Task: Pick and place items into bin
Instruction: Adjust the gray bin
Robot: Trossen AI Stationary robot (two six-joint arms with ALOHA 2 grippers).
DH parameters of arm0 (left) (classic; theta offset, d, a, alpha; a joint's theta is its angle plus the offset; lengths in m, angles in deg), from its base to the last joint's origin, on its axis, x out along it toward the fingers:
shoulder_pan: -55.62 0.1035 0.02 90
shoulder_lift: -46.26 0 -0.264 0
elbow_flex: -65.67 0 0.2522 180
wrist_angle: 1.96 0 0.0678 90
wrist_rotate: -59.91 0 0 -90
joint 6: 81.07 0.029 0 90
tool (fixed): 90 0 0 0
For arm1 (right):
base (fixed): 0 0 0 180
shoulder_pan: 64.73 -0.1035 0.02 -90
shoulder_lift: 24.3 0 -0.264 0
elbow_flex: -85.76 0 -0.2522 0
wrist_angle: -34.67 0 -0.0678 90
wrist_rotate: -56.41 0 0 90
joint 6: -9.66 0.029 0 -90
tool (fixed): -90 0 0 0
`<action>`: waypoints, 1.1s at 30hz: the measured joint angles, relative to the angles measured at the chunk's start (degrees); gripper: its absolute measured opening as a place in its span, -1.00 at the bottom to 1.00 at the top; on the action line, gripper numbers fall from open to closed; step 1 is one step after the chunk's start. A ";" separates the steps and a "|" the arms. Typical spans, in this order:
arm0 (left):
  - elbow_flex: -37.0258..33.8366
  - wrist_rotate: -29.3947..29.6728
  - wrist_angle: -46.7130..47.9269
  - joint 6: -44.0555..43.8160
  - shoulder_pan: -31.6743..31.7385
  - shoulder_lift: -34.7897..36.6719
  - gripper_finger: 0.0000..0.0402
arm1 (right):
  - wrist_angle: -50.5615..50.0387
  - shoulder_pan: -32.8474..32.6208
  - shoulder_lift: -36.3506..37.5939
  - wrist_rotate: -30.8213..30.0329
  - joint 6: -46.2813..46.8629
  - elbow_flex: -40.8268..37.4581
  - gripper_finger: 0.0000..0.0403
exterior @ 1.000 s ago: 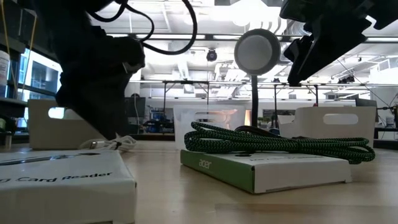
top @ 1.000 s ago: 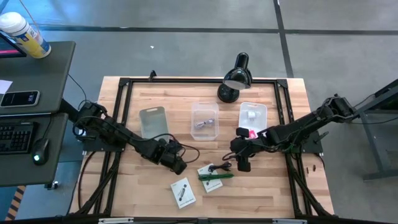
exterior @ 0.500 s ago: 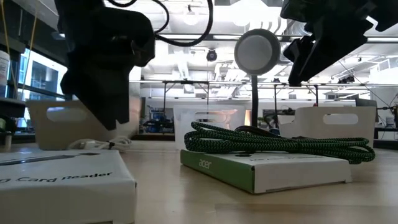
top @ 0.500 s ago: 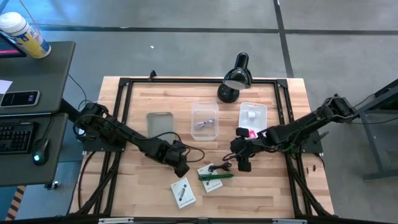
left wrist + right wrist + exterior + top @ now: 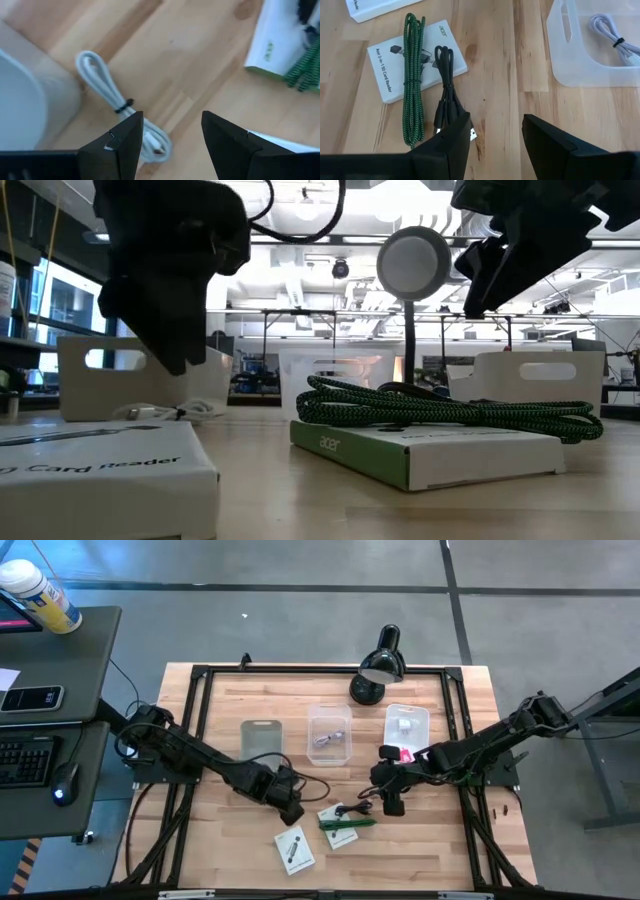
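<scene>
Items left on the table sit in a loose cluster near the front middle. Black cable (image 5: 445, 82) is bundled partly on top of a white card-reader box (image 5: 415, 57). The green braided cable (image 5: 412, 80) lies coiled across the top of that box. A second white box (image 5: 294, 849) sits nearer and left of them, apart. A white cable (image 5: 117, 112), tied in a loop, lies on the wood just in front of the left bin (image 5: 262, 737).

Three clear bins line up across the mid table: the left one, the middle bin (image 5: 330, 733) with a cable already in it, and the right bin (image 5: 406, 726) holding a white block, with a pink piece at its near edge. Black desk lamp (image 5: 377, 665) is at the far edge, not part of the job.

Right gripper (image 5: 495, 137) hangs over the black cable's plug end, fingers apart with nothing between them, so it looks lined up for that pick. Left gripper (image 5: 170, 137) is above the white cable, jaws parted and empty too, straddling the loop's end. My read is that each arm takes whatever is closest to its own side.

The green cable is loose on the box and close to the black one, so a sloppy grab could drag it along.
</scene>
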 joint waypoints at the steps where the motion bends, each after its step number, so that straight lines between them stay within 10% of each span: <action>1: 0.01 -0.94 -0.50 -0.13 -0.08 0.00 -0.06 | -0.03 -0.01 0.00 0.19 0.01 0.00 -0.16; 13: -1.18 -9.80 -0.94 -3.62 -0.74 -0.56 -0.06 | -1.31 -0.01 0.00 0.55 0.17 0.00 -0.16; 33: -2.25 4.68 12.99 -10.63 1.93 -0.55 -0.06 | -1.94 -0.01 0.00 0.55 1.00 0.00 -0.16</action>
